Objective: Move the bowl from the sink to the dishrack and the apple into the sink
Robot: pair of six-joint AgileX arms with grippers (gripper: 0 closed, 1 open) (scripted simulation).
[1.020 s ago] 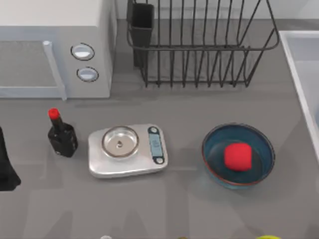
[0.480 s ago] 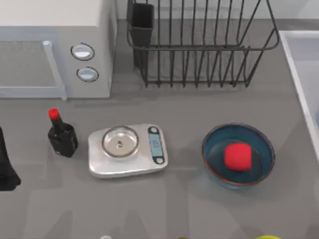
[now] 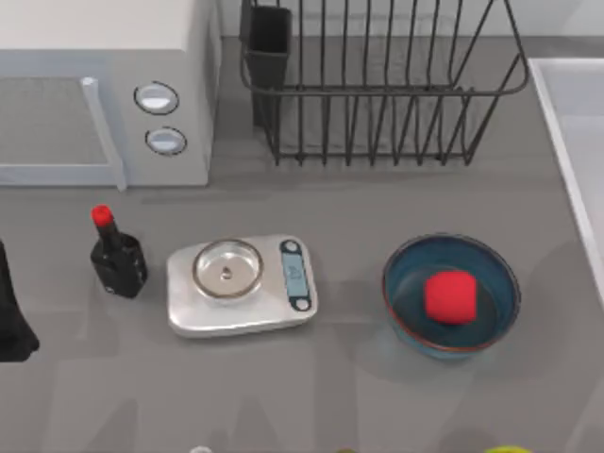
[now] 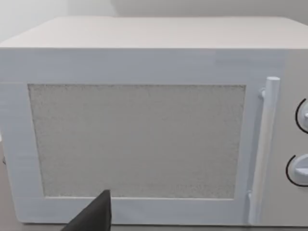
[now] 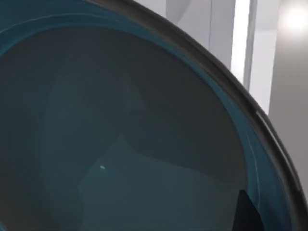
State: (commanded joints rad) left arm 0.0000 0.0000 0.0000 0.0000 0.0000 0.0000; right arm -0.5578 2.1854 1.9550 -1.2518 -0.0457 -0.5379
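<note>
A teal-blue bowl looms very close in the right wrist view, its inside facing the camera, with the pale sink wall behind it. A dark fingertip of my right gripper shows at the bowl's rim. In the top view a second teal bowl stands on the table at the right with the red apple inside it. The black wire dishrack is at the back, and the sink's rim runs along the right edge. My left arm is parked at the far left.
A white microwave stands at the back left, and the left wrist camera faces its door. A black bottle with a red cap and a silver scale sit left of the bowl holding the apple.
Nothing on the table has moved. The sink's inside looks paler than before in the top view, and a faint shadow has spread over the table's front right.
</note>
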